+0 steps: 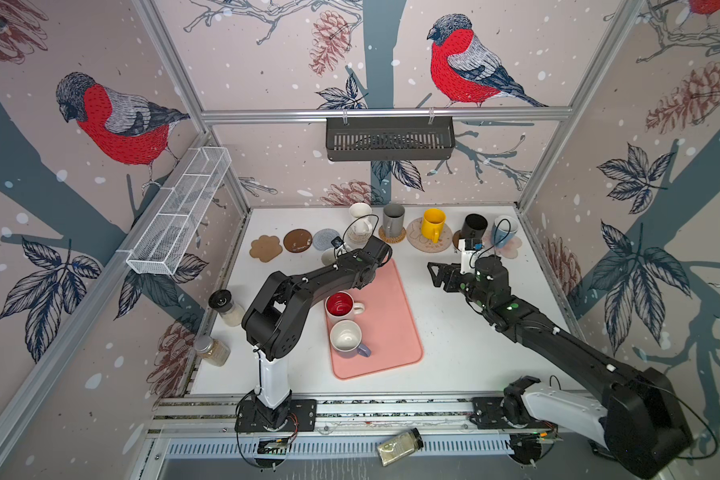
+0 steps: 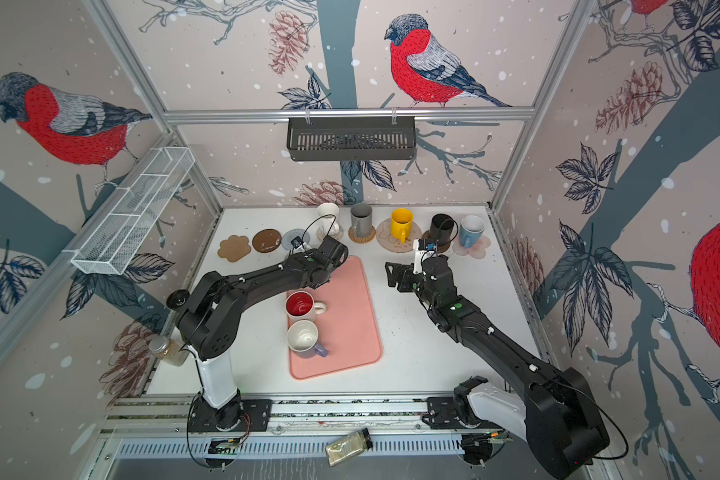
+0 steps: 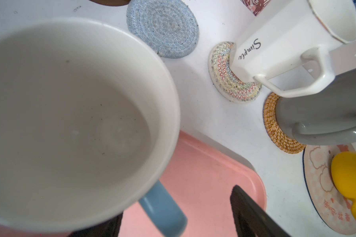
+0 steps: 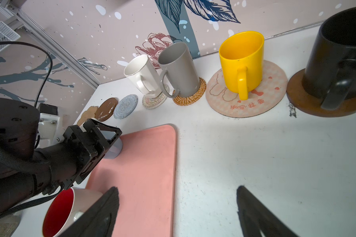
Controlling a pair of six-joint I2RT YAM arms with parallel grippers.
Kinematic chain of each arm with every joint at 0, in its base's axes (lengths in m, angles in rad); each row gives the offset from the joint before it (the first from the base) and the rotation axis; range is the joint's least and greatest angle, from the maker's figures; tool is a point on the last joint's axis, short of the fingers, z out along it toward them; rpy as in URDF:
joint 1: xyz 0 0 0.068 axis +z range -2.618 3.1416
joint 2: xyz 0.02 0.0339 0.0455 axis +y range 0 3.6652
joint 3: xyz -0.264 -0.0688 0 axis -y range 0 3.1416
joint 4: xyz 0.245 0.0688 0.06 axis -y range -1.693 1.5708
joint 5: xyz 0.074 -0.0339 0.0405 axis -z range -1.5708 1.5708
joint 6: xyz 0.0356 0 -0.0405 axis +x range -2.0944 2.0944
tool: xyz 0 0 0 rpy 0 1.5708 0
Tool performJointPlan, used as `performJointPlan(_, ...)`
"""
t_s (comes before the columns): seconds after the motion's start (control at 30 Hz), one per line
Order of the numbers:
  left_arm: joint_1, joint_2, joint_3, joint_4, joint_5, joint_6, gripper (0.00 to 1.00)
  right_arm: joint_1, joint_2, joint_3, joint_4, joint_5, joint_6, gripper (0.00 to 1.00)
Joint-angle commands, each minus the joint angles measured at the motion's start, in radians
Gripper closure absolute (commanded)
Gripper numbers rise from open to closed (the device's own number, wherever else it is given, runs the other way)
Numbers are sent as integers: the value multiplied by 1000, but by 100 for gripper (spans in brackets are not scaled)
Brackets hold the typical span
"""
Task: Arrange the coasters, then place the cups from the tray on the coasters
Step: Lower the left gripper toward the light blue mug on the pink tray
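Bright, even, diffuse light fills the enclosure, leaving the white table [image 1: 454, 353] almost washed out and the shadows on it faint and soft-edged. Both top views bow the frame rails [image 1: 385, 113] toward the edges. In the left wrist view the light blue cup [image 3: 70, 115] looms close and blurred; the right tool [image 4: 177, 187] shows dark, unfocused fingers [image 4: 105, 213].
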Motion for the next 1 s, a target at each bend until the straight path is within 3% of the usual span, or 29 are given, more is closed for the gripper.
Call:
performJointPlan(0.0, 2, -3, 2, -10, -32, 4, 22, 2, 2, 0, 37, -12, 13, 11)
performJointPlan(0.63, -24, -58, -82, 12, -23, 50, 50, 4, 20, 2, 46, -7, 10, 13)
performJointPlan(0.73, -25, -66, -91, 11, -21, 60, 59, 4, 18, 2, 49, -3, 9, 13)
performJointPlan(0.87, -25, -81, -110, 7, -33, 55, 58, 7, 20, 2, 51, -1, 9, 13)
performJointPlan(0.97, -22, -81, -106, 11, -42, 58, 47, 10, 19, 2, 50, -1, 8, 13)
